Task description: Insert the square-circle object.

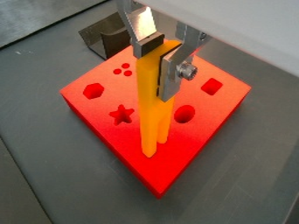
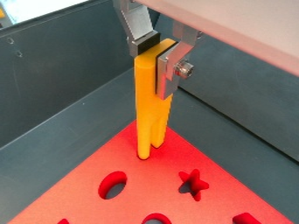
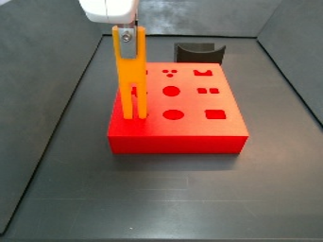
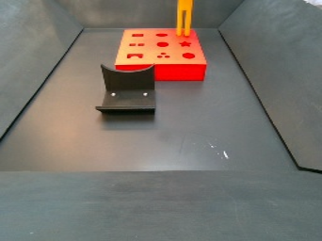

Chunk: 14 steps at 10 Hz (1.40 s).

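Jaws clamped on upper end of bar [image 1: 152, 96], silver fingers [image 1: 143, 35] pressed on opposite faces in both wrist views. Gripper [image 2: 156, 52] directly above red block [image 1: 158, 118], near one corner. Bar [image 2: 151, 109] upright, hanging straight down from gripper [image 3: 124, 36]; two prongs at lower end, tips at block's top surface [image 2: 140, 188], inserted or merely touching, cannot tell. Bar [image 3: 130, 80] at block's [image 3: 177, 118] edge in a side view, star, circle and square holes alongside. Fixture [image 4: 126, 91] on floor [image 4: 176, 141], close beside block, apart from bar [image 4: 184, 17].
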Motion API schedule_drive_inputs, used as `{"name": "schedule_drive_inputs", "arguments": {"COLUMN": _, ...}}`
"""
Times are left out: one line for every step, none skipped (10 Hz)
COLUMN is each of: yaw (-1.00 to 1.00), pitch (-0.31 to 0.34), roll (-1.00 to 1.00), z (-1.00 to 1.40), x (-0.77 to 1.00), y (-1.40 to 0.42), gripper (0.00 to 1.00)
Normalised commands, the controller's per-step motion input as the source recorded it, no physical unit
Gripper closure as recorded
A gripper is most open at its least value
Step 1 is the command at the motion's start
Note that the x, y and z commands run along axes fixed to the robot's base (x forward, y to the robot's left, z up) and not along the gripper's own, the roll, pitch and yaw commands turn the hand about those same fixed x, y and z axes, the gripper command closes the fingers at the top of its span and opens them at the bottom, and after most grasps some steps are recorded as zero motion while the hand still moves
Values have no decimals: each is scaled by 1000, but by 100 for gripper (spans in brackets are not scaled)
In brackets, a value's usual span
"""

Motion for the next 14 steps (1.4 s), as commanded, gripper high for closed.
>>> {"name": "schedule_drive_inputs", "arguments": {"yaw": 0, "pitch": -37, "roll": 57, "z": -417, "x": 0, "y": 0, "gripper": 100}}
{"name": "schedule_drive_inputs", "arguments": {"yaw": 0, "pitch": 0, "roll": 139, "z": -760, "x": 0, "y": 0, "gripper": 100}}
{"name": "schedule_drive_inputs", "arguments": {"yaw": 0, "pitch": 0, "roll": 176, "z": -969, "x": 0, "y": -63, "gripper": 100}}
{"name": "schedule_drive_inputs", "arguments": {"yaw": -6, "pitch": 0, "roll": 173, "z": -977, "x": 0, "y": -69, "gripper": 100}}
{"name": "schedule_drive_inputs", "arguments": {"yaw": -6, "pitch": 9, "roll": 196, "z": -883, "x": 0, "y": -100, "gripper": 100}}
{"name": "schedule_drive_inputs", "arguments": {"yaw": 0, "pitch": 9, "roll": 200, "z": -889, "x": 0, "y": -129, "gripper": 100}}
{"name": "schedule_drive_inputs", "arguments": {"yaw": -11, "pitch": 0, "roll": 174, "z": -954, "x": 0, "y": -177, "gripper": 100}}
{"name": "schedule_drive_inputs", "arguments": {"yaw": -31, "pitch": 3, "roll": 137, "z": -814, "x": 0, "y": -211, "gripper": 100}}
{"name": "schedule_drive_inputs", "arguments": {"yaw": 0, "pitch": 13, "roll": 127, "z": -411, "x": 0, "y": -191, "gripper": 100}}
{"name": "schedule_drive_inputs", "arguments": {"yaw": -34, "pitch": 21, "roll": 0, "z": -497, "x": 109, "y": -63, "gripper": 100}}
{"name": "schedule_drive_inputs", "arguments": {"yaw": 0, "pitch": 74, "roll": -334, "z": -429, "x": 63, "y": 0, "gripper": 100}}
{"name": "schedule_drive_inputs", "arguments": {"yaw": 0, "pitch": 23, "roll": -354, "z": -397, "x": 43, "y": 0, "gripper": 100}}
{"name": "schedule_drive_inputs", "arguments": {"yaw": 0, "pitch": 0, "roll": -371, "z": -377, "x": 0, "y": 0, "gripper": 100}}
{"name": "schedule_drive_inputs", "arguments": {"yaw": 0, "pitch": 0, "roll": -341, "z": -489, "x": -6, "y": 100, "gripper": 100}}
